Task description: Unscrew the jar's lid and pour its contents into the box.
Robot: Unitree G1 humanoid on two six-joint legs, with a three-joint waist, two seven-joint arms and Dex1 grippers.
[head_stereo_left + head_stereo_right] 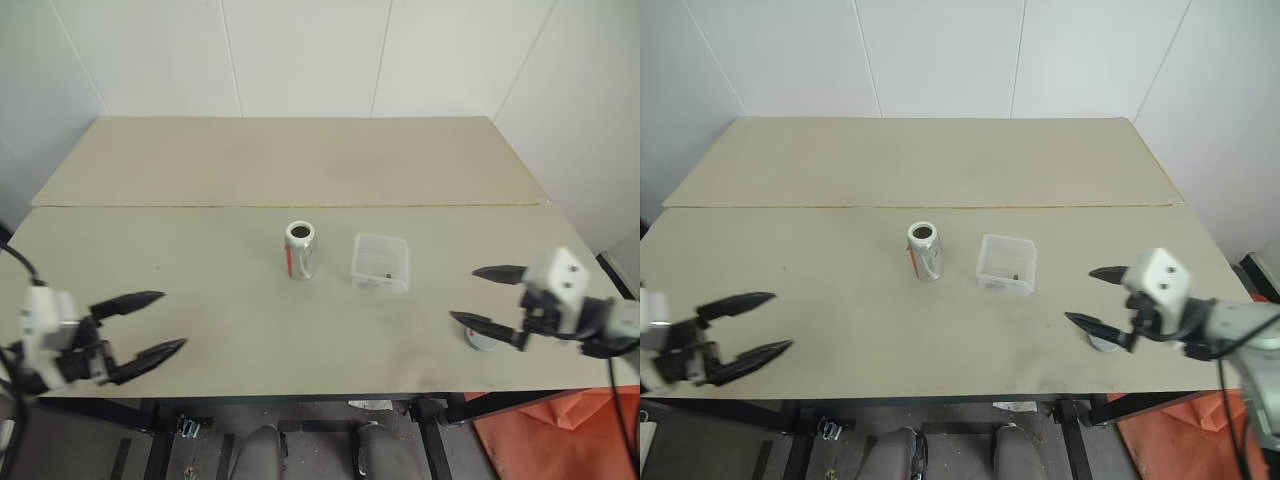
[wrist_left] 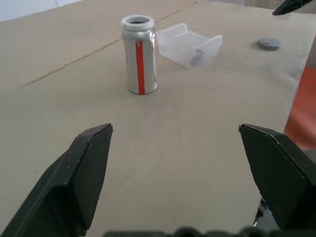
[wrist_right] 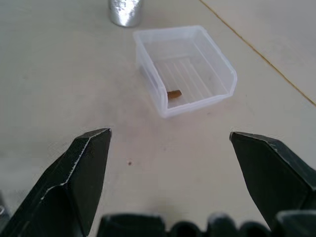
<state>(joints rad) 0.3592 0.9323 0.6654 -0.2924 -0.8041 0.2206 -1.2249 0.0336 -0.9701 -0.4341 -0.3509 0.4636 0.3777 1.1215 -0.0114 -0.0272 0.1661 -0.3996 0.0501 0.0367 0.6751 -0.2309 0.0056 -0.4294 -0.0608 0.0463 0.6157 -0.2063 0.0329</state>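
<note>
The jar (image 1: 300,249) is found standing upright near the middle of the tabletop (image 1: 200,300), its long axis vertical and its mouth uncapped. The box (image 1: 381,262) rests just beside it, toward the tabletop's right edge, apart from the jar, with a small brownish bit of the contents (image 3: 174,94) lying inside. The lid (image 2: 269,43) lies flat near the front right corner, directly beside the right end effector (image 1: 487,297).

Both end effectors are held with fingers spread wide and nothing gripped. The left end effector (image 1: 146,324) hangs over the front left part of the tabletop, well apart from the jar, which lies ahead of it and toward the middle. The right end effector faces the box squarely, with the jar beyond it.

The task is judged essentially complete: lid off, contents in the box. Should any further handling be called for, the jar stands roughly between the two arms, and the right arm is nearer to the box and the lid.
</note>
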